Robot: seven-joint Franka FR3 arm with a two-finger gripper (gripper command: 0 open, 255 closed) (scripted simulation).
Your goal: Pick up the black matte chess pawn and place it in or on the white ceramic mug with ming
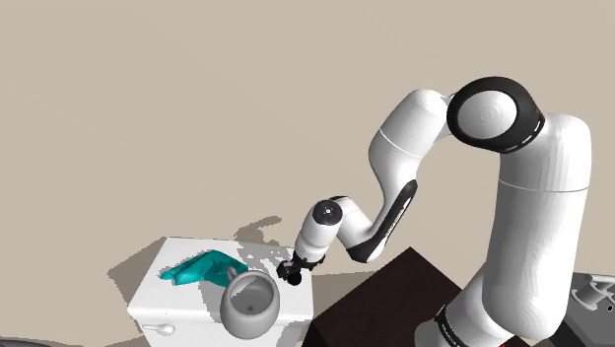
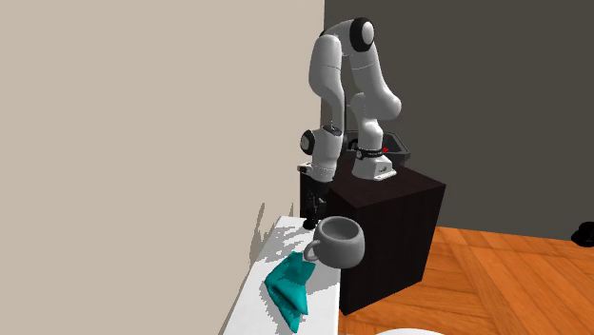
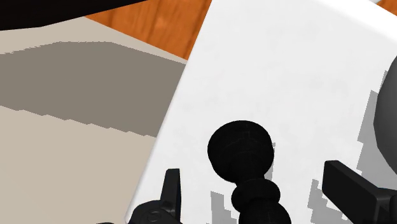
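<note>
A black chess pawn (image 3: 240, 150) lies on its side on the white top (image 3: 280, 70), close to the edge that faces the dark brown stand. My gripper (image 3: 253, 173) is lowered around it and open. One finger (image 3: 170, 189) is on each side of the pawn, with a gap to both. In the shoulder view the gripper (image 1: 292, 272) hangs just right of the grey mug (image 1: 248, 305), which stands upright with its mouth open. The second exterior view shows the gripper (image 2: 313, 215) just behind the mug (image 2: 342, 241). From the wrist, the mug's wall (image 3: 385, 121) curves past the far finger.
A teal crumpled object (image 1: 200, 268) lies on the white top (image 1: 177, 296) beyond the mug. The dark brown stand (image 2: 400, 228) adjoins the top. A beige wall (image 2: 143, 143) runs along one side, and an orange wood floor (image 2: 514, 285) lies past the stand.
</note>
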